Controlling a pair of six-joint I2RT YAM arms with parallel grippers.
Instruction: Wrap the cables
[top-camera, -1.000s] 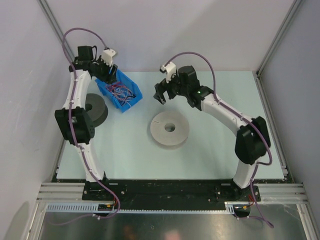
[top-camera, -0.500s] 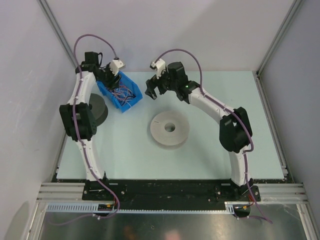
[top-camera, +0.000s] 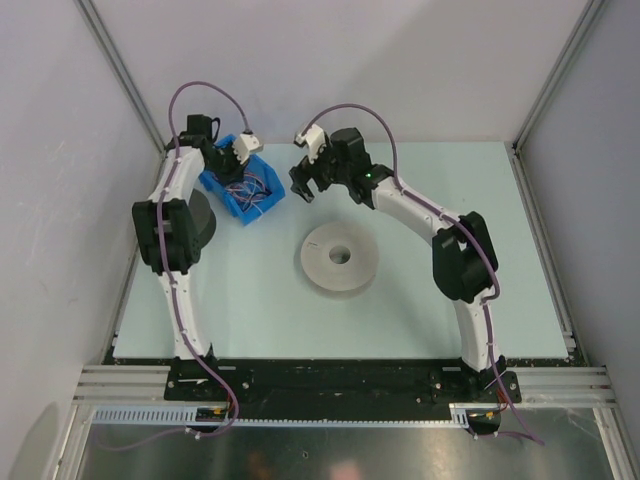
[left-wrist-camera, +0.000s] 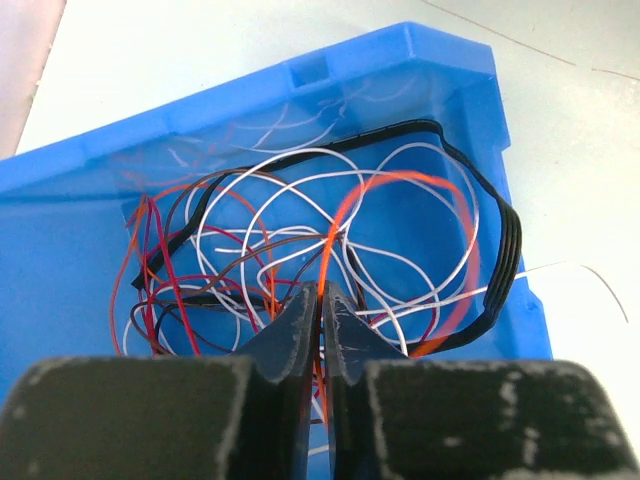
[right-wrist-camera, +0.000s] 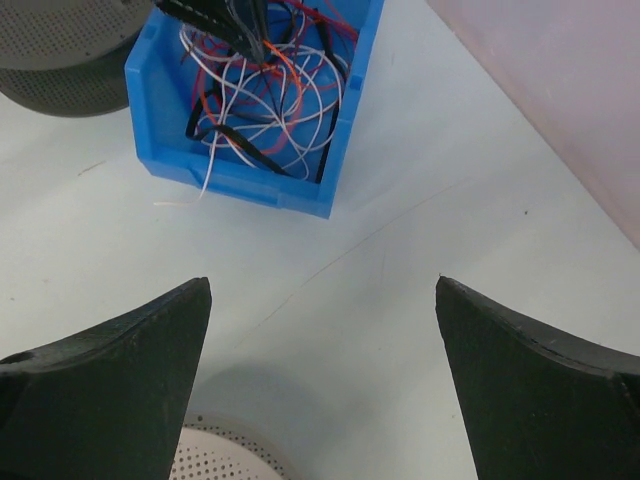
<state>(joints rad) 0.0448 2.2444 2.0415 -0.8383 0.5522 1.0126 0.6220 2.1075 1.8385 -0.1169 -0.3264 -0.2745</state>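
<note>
Orange cable (left-wrist-camera: 338, 225) loops away from the left end effector (left-wrist-camera: 322, 295) pinching it; right end effector (right-wrist-camera: 322, 285) spread wide.

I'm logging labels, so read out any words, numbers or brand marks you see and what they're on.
None readable: the blue bin, orange wire, grey spool, left tool and right tool show no text.

You are getting bright, even light from overhead. The table (left-wrist-camera: 580, 150) is washing out toward white in the left wrist view, and the spool (top-camera: 340, 258) is casting only a soft shadow. Up close, the left fingers (left-wrist-camera: 300, 335) are blurring, the orange wire (left-wrist-camera: 345, 215) is smearing, and the right fingers (right-wrist-camera: 110, 375) are showing as dark, featureless shapes.
</note>
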